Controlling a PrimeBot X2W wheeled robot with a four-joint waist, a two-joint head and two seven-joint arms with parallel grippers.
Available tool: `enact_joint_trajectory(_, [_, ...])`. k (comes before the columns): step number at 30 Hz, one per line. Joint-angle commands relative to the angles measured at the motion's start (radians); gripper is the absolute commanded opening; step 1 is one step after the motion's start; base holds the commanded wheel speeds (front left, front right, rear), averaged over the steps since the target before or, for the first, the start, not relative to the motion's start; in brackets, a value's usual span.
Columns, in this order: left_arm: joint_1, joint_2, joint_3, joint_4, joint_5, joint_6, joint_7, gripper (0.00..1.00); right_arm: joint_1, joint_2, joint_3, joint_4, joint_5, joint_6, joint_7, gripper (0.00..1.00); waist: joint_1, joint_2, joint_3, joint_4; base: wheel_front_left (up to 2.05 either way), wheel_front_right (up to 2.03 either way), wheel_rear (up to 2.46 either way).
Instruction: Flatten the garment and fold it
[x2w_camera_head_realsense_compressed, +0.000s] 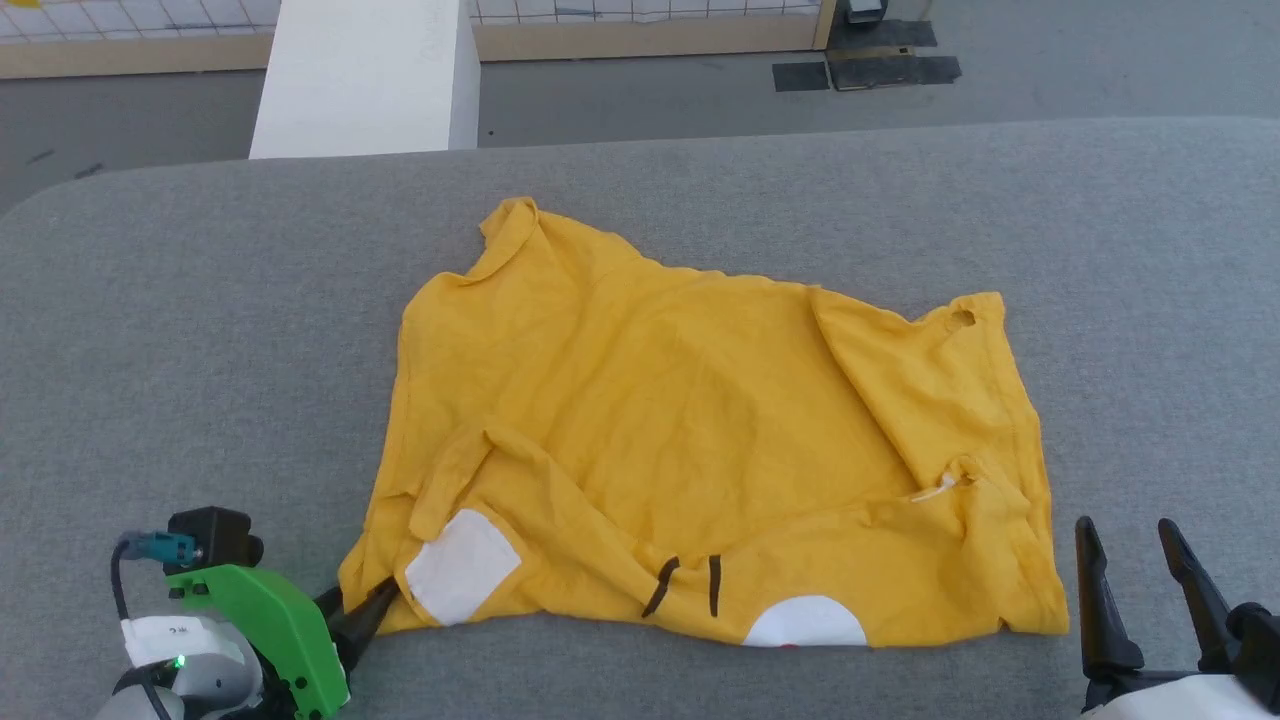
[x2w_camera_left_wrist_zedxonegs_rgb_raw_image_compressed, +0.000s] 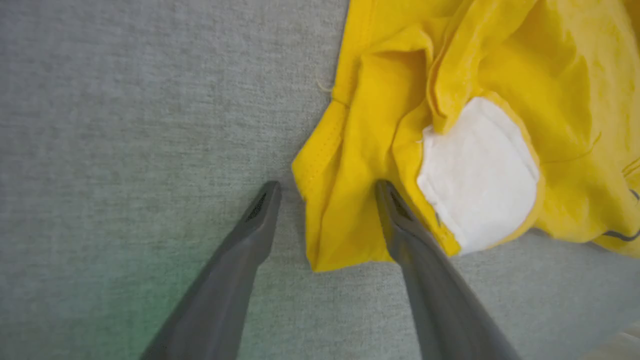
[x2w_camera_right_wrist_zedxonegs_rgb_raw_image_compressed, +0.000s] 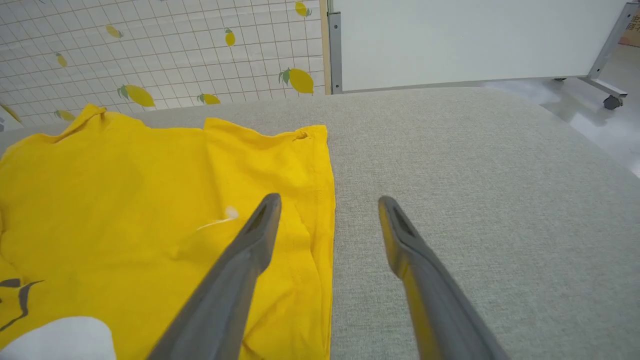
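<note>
Hovering my left gripper (x2w_camera_left_wrist_zedxonegs_rgb_raw_image_compressed: 327, 184) at the 7 o'clock corner of the garment (x2w_camera_head_realsense_compressed: 680, 400), jaws spread wide, nothing held yet. One finger is over the grey padded table (x2w_camera_head_realsense_compressed: 200, 300) and the other is over the cloth beside the white patch (x2w_camera_head_realsense_compressed: 462, 565). That puts the corner between them, which I reckon is the spot to pinch to pull the crumple out.

The garment lies mid-table, mostly spread but rumpled along its 6 o'clock edge, where the dark loops (x2w_camera_head_realsense_compressed: 685, 585) and a second white patch (x2w_camera_head_realsense_compressed: 805, 622) are.

My right gripper (x2w_camera_head_realsense_compressed: 1126, 528) is also fully open and empty, near the 5 o'clock corner. From its wrist view it looks lined up on the side edge, probably so both ends get stretched together.
</note>
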Motion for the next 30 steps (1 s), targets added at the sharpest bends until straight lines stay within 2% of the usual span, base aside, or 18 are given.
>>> enact_joint_trajectory(1, [0.024,-0.036,-0.033,0.04,-0.025,0.003,0.046,0.0,-0.011,0.0,0.0,0.0,0.005,-0.002,-0.001,1.0,0.0,-0.0001,0.001,-0.007,0.0,0.0,0.0])
enact_joint_trajectory(5, [0.035,-0.038,-0.036,0.033,-0.05,-0.004,0.063,0.0,-0.011,0.0,-0.004,-0.001,0.002,-0.002,0.005,1.0,0.0,-0.0001,-0.006,-0.011,0.0,0.0,0.0])
enact_joint_trajectory(10, [0.06,-0.058,0.006,-0.018,-0.087,-0.009,-0.002,0.0,-0.038,0.0,0.014,-0.023,-0.031,-0.002,0.035,1.0,0.0,-0.0001,-0.016,-0.011,0.0,0.0,0.0])
enact_joint_trajectory(14, [0.103,-0.066,0.041,-0.093,-0.098,-0.003,-0.056,0.0,-0.071,0.0,0.019,-0.052,-0.016,-0.002,0.114,1.0,0.0,-0.0001,-0.012,-0.004,0.0,0.0,0.0])
enact_joint_trajectory(18, [0.135,-0.066,0.051,-0.152,-0.094,0.002,-0.08,0.0,-0.096,0.0,-0.012,-0.067,0.017,-0.002,0.321,1.0,0.0,-0.0001,0.0,0.005,0.0,0.0,0.0])
enact_joint_trajectory(23, [0.136,-0.066,0.048,-0.202,-0.09,0.004,-0.085,0.0,-0.113,-0.009,-0.007,-0.087,0.029,-0.002,0.652,1.0,0.0,-0.0001,0.023,0.018,0.0,0.0,0.0])
enact_joint_trajectory(25, [0.131,-0.065,0.046,-0.211,-0.089,0.004,-0.085,0.0,-0.115,-0.009,-0.017,-0.1,0.048,-0.002,0.75,1.0,0.0,-0.0001,0.031,0.022,0.0,0.0,0.0])
enact_joint_trajectory(27, [0.126,-0.064,0.045,-0.216,-0.089,0.004,-0.085,0.0,-0.109,-0.018,-0.009,-0.109,0.045,-0.002,0.828,1.0,0.0,-0.0001,0.038,0.027,0.0,0.0,0.0])
enact_joint_trajectory(30, [0.116,-0.063,0.043,-0.219,-0.09,0.002,-0.085,0.0,-0.106,-0.016,-0.018,-0.112,0.049,-0.002,0.872,1.0,0.0,-0.0001,0.048,0.035,0.0,0.0,0.0])
